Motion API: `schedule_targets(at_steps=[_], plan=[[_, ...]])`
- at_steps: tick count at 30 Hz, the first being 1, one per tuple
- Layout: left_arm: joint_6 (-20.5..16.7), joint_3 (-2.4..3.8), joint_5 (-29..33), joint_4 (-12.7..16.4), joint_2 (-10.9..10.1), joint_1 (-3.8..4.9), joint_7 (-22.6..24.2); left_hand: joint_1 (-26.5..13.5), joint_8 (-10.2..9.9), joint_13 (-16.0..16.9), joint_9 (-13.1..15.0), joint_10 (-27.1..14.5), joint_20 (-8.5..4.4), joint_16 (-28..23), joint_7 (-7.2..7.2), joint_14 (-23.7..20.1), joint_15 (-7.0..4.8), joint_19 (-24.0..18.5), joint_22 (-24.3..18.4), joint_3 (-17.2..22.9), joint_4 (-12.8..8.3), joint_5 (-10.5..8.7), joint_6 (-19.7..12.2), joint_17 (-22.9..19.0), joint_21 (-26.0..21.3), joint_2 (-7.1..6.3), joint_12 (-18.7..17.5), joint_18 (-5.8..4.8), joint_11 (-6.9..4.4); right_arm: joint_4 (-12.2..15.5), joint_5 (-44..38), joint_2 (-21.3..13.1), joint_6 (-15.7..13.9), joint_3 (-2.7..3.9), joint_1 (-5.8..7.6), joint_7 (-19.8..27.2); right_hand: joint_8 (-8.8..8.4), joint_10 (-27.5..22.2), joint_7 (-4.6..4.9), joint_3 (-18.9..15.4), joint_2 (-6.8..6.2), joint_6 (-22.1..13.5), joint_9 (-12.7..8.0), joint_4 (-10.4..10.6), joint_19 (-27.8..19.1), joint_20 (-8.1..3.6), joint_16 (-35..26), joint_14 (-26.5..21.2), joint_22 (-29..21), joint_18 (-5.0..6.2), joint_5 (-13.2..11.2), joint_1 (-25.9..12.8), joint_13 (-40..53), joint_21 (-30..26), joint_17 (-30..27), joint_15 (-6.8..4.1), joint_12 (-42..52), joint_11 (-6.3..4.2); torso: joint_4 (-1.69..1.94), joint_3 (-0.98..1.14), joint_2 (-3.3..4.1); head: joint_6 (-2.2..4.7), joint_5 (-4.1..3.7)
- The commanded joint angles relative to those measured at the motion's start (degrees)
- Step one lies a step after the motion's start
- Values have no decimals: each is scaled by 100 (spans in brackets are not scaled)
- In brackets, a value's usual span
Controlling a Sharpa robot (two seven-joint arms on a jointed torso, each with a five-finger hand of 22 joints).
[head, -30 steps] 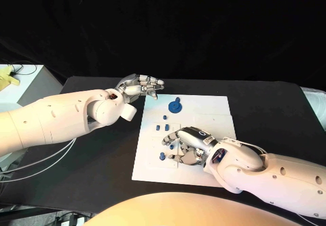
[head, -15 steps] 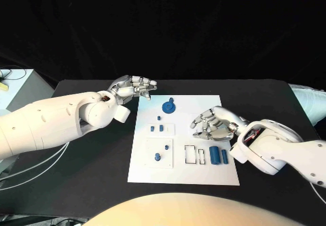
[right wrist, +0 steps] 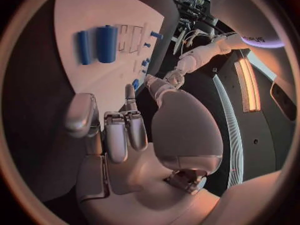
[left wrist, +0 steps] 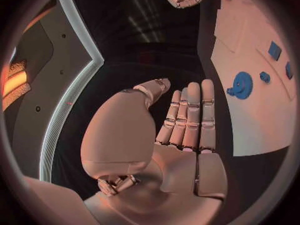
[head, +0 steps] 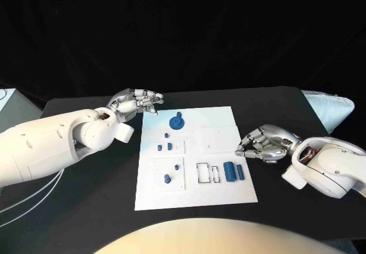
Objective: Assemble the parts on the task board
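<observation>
The board (head: 194, 159) lies flat in the middle of the black desk (head: 297, 111), and both hands are off it, holding nothing. The left hand (head: 136, 100) hovers just past the board's far left corner, its fingers (left wrist: 190, 112) straight and side by side. The right hand (head: 264, 145) sits just beside the board's right edge, fingers (right wrist: 119, 135) bent partway, nothing in them.

On the board, a round blue gear (head: 177, 123) lies near the far edge. Small blue pegs (head: 164, 145) stand below it, and two more pegs (head: 171, 173) sit in the square panel nearer the robot. To the right of that panel two blue cylinders (head: 233, 171) lie side by side next to outlined slots (head: 208, 173).

These parts look like hard, light plastic: stiff, not fragile, but smooth enough to squirt out of a loose pinch. I'd take a cylinder across its middle, from both long sides. The gear wants lifting by its rim. The pegs are tiny; they call for a fine fingertip pinch.
</observation>
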Motion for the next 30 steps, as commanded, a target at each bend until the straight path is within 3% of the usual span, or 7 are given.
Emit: schedule_targets(at_steps=[1, 3, 6, 13, 21, 30], plan=[[47, 0, -23, 0, 10, -5, -5, -62, 30, 3, -5, -37, 42, 29, 8, 12, 36, 14, -8, -17, 8, -23, -35, 6, -27, -8, 25, 35, -7, 104, -691, -73, 46, -25, -30, -694, 43, 243, -2, -88, -14, 57, 23, 114, 53, -8, 38, 493, 49, -87, 37, -83, 934, 48, 1022, -44, 34, -36, -32, -13, -37, -10, -68], [55, -2, -14, -3, 13, -10, -8, -62, 30, 3, -5, -37, 42, 29, 8, 12, 36, 14, -8, -17, 8, -23, -35, 6, -27, -8, 25, 35, -7, 155, -995, -88, -101, -45, -76, -887, 81, 265, -26, -275, -39, 73, 60, 292, 78, -23, 56, 504, 98, -97, 43, -164, 973, 88, 1077, -61, 48, -56, -44, -22, -57, 32, -92], [67, -4, -8, 1, 19, -16, -19, -61, 34, 4, -5, -41, 41, 36, 7, 15, 35, 26, -20, -19, 15, -20, -39, 8, -42, 2, 34, 38, -9, 191, -1316, -53, -264, -62, -152, -1091, 135, 294, -51, -661, -26, 80, 114, 517, 98, -44, 72, 514, 147, -103, -45, -133, 1024, 117, 1129, -78, 65, -78, -44, -33, -75, 17, -110], [86, -10, -2, 18, 7, -28, -25, -57, 35, 5, -5, -45, 40, 42, 6, 18, 35, 35, -24, -18, 15, -18, -41, 10, -45, 6, 37, 39, -9, 185, -1819, 132, -393, -92, -323, -1334, 184, 320, -57, -1391, 175, 40, 176, 542, 121, -50, 99, 534, 216, -113, -188, 177, 1078, 142, 1219, -85, 69, -83, -46, -25, -70, -11, -84], [95, -13, 0, 12, -12, -32, -28, -55, 36, 5, -6, -48, 39, 44, 7, 19, 34, 40, -26, -19, 14, -18, -44, 11, -47, 6, 38, 40, -9, 132, -2166, 350, -522, -100, -501, -1409, 190, 319, -49, -1685, 260, 15, 189, 546, 121, -44, 105, 538, 228, -112, -204, 364, 1088, 125, 1241, -78, 58, -76, -50, -22, -59, -11, -60], [115, -15, -16, -5, -19, -33, -40, -50, 38, 5, -6, -54, 38, 47, 7, 18, 34, 48, -30, -19, 13, -16, -46, 12, -51, 9, 40, 40, -8, 51, -2297, 524, -538, -101, -594, -1435, 198, 314, -48, -1861, 300, 14, 197, 554, 117, -41, 105, 539, 227, -109, -202, 401, 1085, 106, 1244, -76, 45, -74, -51, -18, -60, -11, -31]])
